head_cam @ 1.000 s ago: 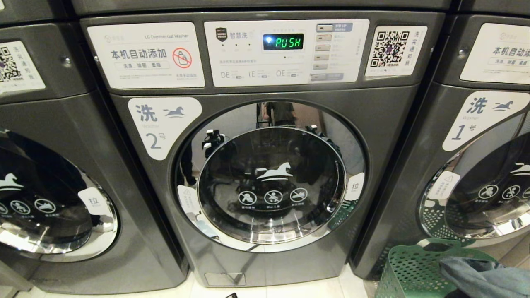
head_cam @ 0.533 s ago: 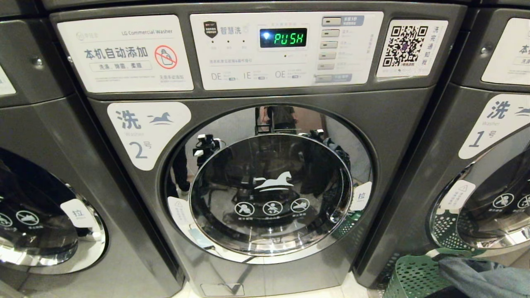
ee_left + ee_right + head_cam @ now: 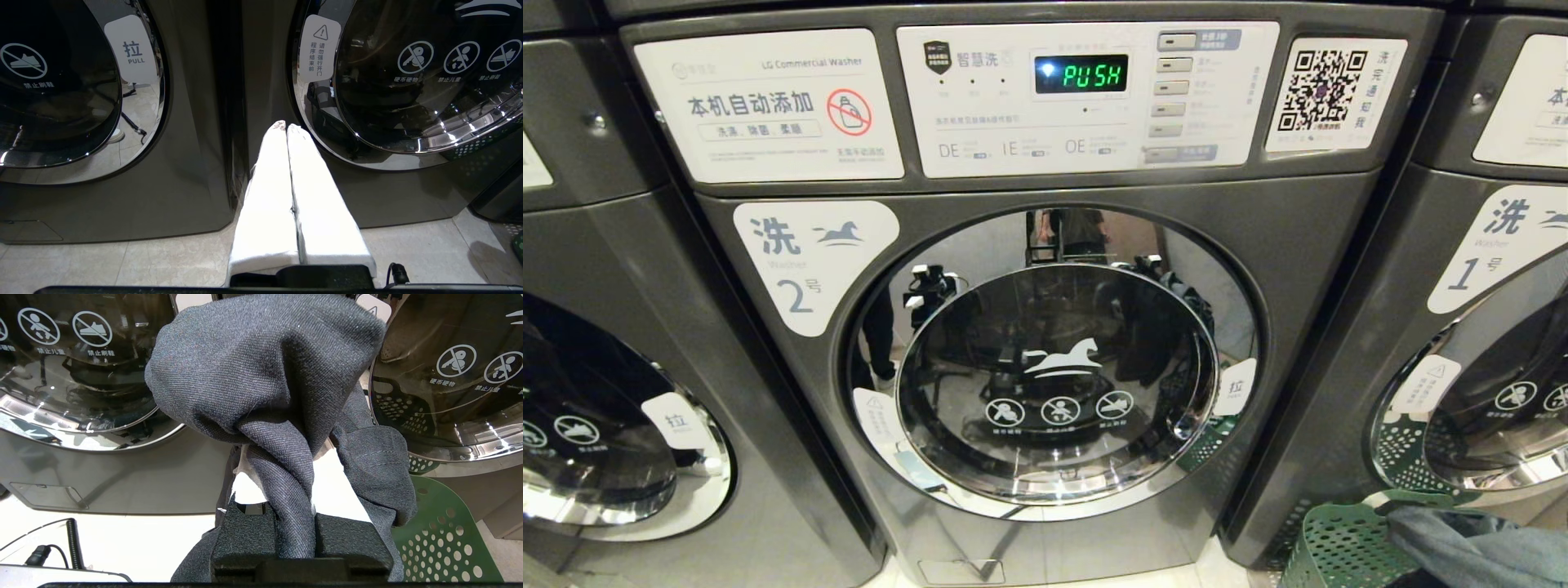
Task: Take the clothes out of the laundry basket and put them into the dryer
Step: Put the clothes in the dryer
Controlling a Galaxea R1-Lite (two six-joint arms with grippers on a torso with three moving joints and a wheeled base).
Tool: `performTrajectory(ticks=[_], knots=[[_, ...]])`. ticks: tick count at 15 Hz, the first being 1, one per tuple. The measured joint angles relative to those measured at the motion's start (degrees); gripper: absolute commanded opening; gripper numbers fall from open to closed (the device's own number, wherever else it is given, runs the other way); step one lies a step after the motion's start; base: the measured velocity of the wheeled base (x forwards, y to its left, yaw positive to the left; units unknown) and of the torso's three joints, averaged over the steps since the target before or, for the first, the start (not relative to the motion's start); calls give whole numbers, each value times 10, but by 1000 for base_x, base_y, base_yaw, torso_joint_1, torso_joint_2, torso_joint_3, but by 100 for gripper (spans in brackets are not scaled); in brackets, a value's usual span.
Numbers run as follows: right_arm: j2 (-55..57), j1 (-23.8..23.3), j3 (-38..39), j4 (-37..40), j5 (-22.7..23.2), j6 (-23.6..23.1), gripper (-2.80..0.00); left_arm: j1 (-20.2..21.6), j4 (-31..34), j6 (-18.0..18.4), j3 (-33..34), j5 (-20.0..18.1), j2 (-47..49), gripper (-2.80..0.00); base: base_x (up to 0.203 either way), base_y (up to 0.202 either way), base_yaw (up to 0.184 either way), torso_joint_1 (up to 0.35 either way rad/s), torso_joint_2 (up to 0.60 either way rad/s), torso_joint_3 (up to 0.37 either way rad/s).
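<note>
The whole head view has been shifted: the washer door (image 3: 1058, 363) is seen larger and lower, and the laundry basket (image 3: 1339, 547) lower right.

Matt grey metal on washer body (image 3: 1282, 237); glossy chrome ring and dark glass on door (image 3: 1054, 384). Perforated green plastic basket (image 3: 1339, 547) at five o'clock. Woven grey cloth garment (image 3: 265, 375). Smooth pale floor tiles (image 3: 122, 261).

Head camera faces the washer door (image 3: 1058, 384) closely; both low wrist cameras share it.
</note>
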Motion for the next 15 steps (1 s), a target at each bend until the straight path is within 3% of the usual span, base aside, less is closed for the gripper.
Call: performTrajectory(ticks=[9, 12, 15], knots=[[0, 0, 0, 0, 0, -6, -280, 0, 0, 0, 0, 0, 0, -280, 0, 0, 0, 0, 0, 0], [0, 0, 0, 1, 5, -41, -280, 0, 0, 0, 0, 0, 0, -280, 0, 0, 0, 0, 0, 0], [0, 0, 0, 1, 1, -45, -280, 0, 0, -1, 0, 0, 0, -280, 0, 0, 0, 0, 0, 0]])
